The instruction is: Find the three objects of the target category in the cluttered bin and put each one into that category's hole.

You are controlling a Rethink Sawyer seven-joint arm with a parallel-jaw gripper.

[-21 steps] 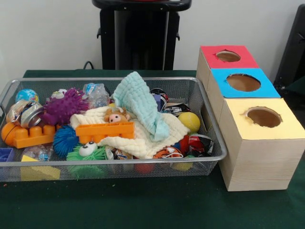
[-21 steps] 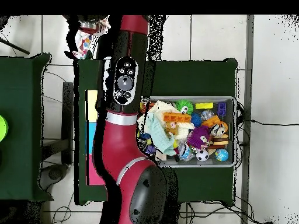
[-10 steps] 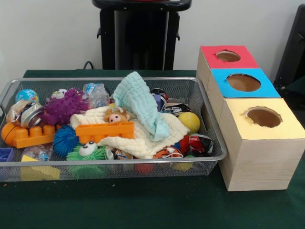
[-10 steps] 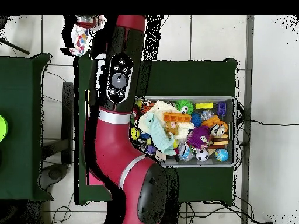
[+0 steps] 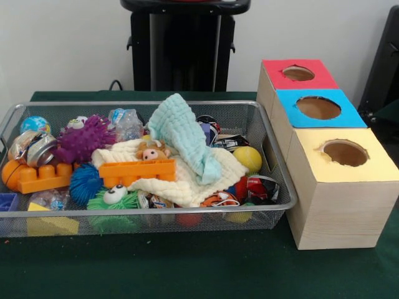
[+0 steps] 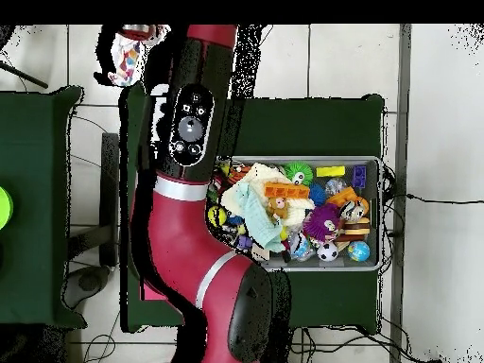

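A: Bin contents, front view?

B: Wire mesh bin on the green table, packed full. On top in the middle, a pale teal cloth draped over a cream cloth. A small plush animal lies between them, just behind an orange building block. A second orange block sits at the picture's left end, touching an orange ball. A purple spiky ball is behind it, with a blue spiky ball and a green spiky toy with an eye toward the near wall. A yellow ball rests by the right wall, and a globe-print ball in the far left corner.

A: Holes?

B: Three boxes in a row, just beside the bin's right end: red-topped box farthest, blue-topped box in the middle, yellow-topped box nearest. Each has a round hole in its top. Which category belongs to which colour, I cannot tell.

A: Arm and tool?

B: Overhead, the red and black arm lies along the boxes' side of the bin and covers most of the boxes. The gripper is visible at the top left of that view, beyond the table, holding a small white item with coloured patches, but whether its fingers are open or closed cannot be read.
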